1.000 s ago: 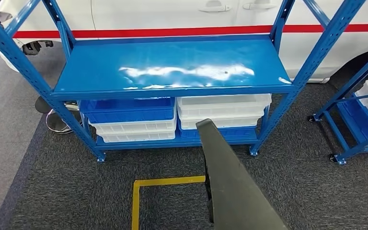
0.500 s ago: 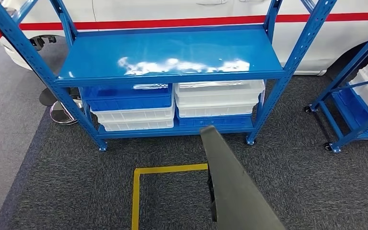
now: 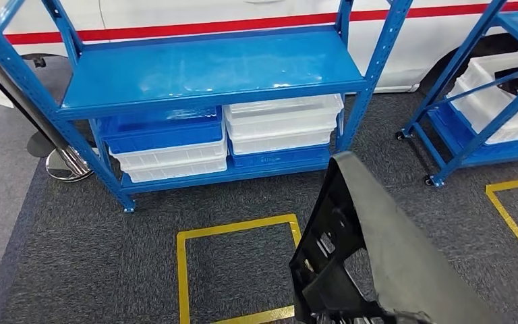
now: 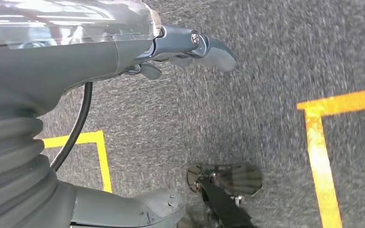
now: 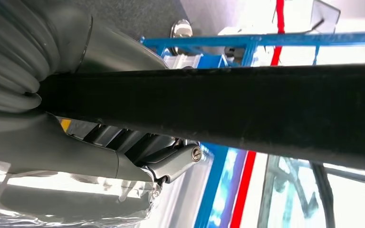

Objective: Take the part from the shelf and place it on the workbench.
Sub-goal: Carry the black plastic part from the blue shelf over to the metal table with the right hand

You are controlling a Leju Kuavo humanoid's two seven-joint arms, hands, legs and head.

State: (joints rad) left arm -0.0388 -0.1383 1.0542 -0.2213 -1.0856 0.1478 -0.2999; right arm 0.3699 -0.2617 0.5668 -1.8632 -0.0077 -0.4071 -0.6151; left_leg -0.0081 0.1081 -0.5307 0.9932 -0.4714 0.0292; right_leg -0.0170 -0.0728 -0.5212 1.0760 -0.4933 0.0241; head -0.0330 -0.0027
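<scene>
The part (image 3: 394, 246) is a long dark grey moulded panel with a ribbed black underside, rising from the lower right of the head view over the carpet. My right hand (image 5: 100, 156) grips it in the right wrist view, where the part (image 5: 247, 109) crosses the picture as a thick black bar between the thumb and the fingers. The blue shelf (image 3: 202, 67) stands ahead with a bare top board. My left hand (image 4: 100, 57) hangs over the grey carpet with its thumb and fingers apart and nothing in it.
White and blue bins (image 3: 283, 125) are stacked on the shelf's lower level. A second blue rack (image 3: 472, 101) with white bins stands at the right. A yellow taped square (image 3: 236, 270) marks the floor before me. A white vehicle (image 3: 195, 17) stands behind the shelf, a round metal base (image 3: 64, 165) left.
The whole view has swung to the right and pulled back, so the shelf sits further left and the second rack shows more. The held part has turned, and its ribbed underside faces me.
</scene>
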